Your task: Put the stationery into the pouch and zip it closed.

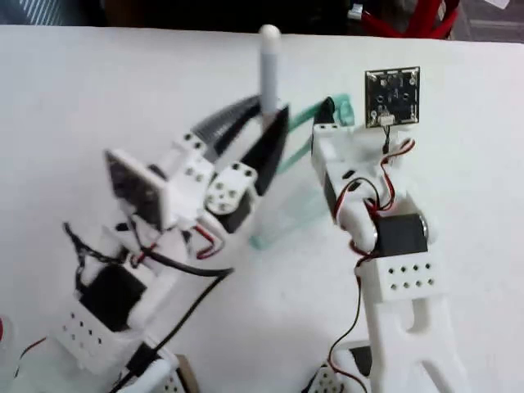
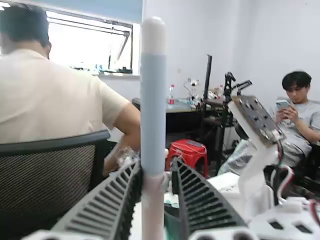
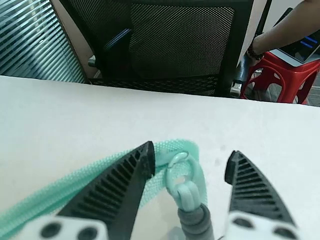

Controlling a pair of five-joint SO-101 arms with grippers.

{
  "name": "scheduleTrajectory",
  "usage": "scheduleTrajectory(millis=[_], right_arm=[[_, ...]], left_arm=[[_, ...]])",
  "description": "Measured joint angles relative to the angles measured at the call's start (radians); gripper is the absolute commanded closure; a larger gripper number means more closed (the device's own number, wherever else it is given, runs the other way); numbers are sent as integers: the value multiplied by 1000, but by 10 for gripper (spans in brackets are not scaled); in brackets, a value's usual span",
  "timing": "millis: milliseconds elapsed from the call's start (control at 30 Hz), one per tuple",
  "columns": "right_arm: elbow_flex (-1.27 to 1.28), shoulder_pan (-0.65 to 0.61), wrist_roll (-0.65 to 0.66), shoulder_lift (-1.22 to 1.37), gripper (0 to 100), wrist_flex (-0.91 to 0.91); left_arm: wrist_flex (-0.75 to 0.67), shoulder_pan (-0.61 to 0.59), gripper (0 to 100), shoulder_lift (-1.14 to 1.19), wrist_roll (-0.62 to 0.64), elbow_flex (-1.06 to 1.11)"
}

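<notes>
A light blue and white pen (image 2: 153,100) stands upright between the ribbed fingers (image 2: 197,200) of my left gripper (image 2: 156,185), which is shut on its lower part. From above, the pen (image 1: 268,70) rises over the left gripper (image 1: 266,131), just beside the clear pouch (image 1: 291,205) with its teal zipper edge (image 1: 299,119). My right gripper (image 3: 192,152) is open at the far end of the pouch. The teal zipper pull (image 3: 181,185) lies between its jaws, and the zipper band (image 3: 90,182) runs off to one side. In the high view the right gripper (image 1: 329,110) sits on that teal end.
The white table (image 1: 98,90) has bare room to the far left and far right. Its far edge (image 3: 150,90) faces a black mesh chair (image 3: 175,40) and a red stool (image 3: 280,70). Cables (image 1: 196,278) trail from both arm bases near the front.
</notes>
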Motion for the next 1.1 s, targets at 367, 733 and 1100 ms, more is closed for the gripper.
scheduleTrajectory(millis=[367, 733, 1100], right_arm=[[0, 0, 0, 0, 758, 0], [0, 0, 0, 0, 758, 0], [0, 0, 0, 0, 758, 0]], left_arm=[[-89, -29, 977, 61, 14, -2], [-175, -28, 977, 222, 98, 0], [34, -26, 797, 186, 175, 0]])
